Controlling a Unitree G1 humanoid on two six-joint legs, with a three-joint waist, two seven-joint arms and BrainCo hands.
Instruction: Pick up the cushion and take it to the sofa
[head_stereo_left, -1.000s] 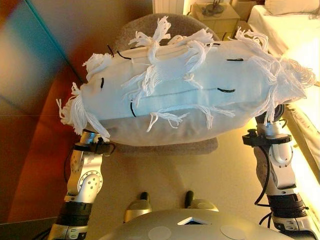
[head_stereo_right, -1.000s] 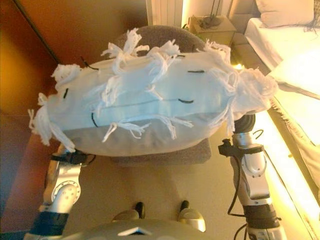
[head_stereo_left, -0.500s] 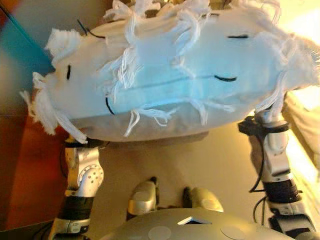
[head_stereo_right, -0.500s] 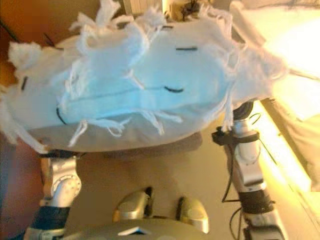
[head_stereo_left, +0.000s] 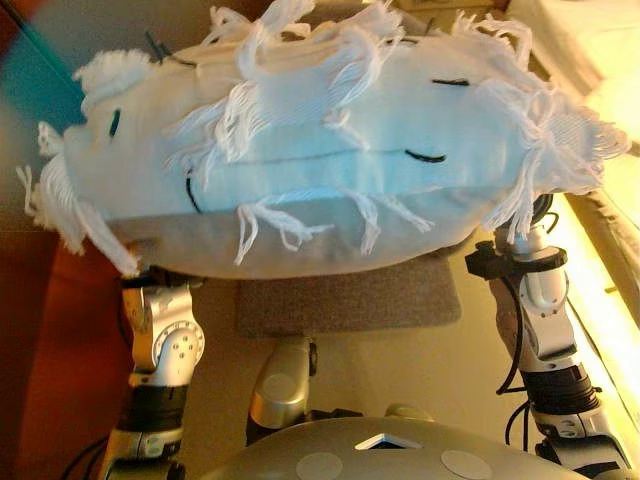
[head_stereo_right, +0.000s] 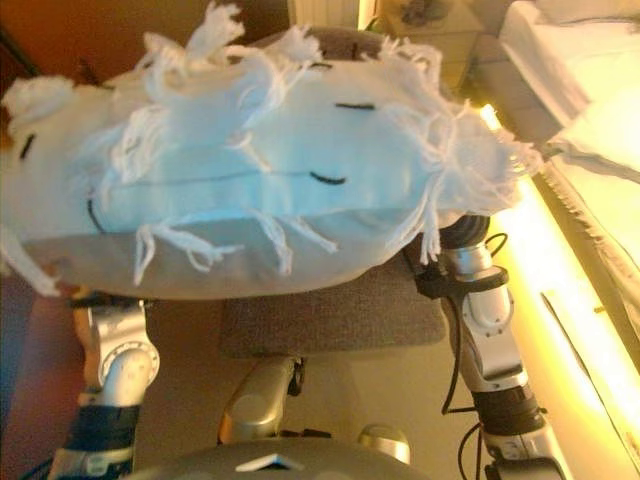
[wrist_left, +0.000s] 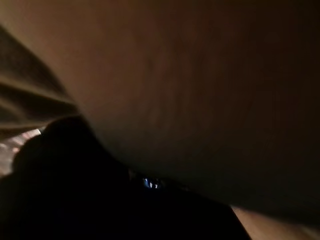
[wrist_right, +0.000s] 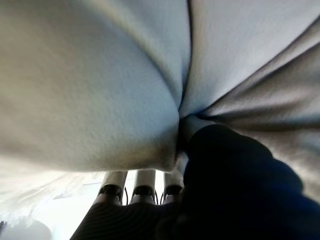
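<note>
Currently cushion (head_stereo_left: 320, 160) is up off the grey chair seat (head_stereo_left: 350, 295), spanning upper half of frame edge to edge, white tasselled face up, grey underside toward cam. Held betw. both arms from its ends: left hand (wrist_left: 65, 165) under lower-left end, right hand (wrist_right: 235, 175) under right end. Left wrist view mostly dark, fabric pressed close; can't tell finger state. Right wrist view: fabric bunched in a fold against the dark cover, a row of fingers (wrist_right: 145, 192) shows below, but whether curled or straight can't tell. Risks, as judgement: load is wide and soft, w/ only end support, so middle may sag or roll fwd and slip out if arms spread or tilt. Cushion blocks much of the head views, so walking to sofa (the grey chair directly in front low-centre) is part-blind. Bed (head_stereo_left: 600, 60) at upper right may snag tassels.
</note>
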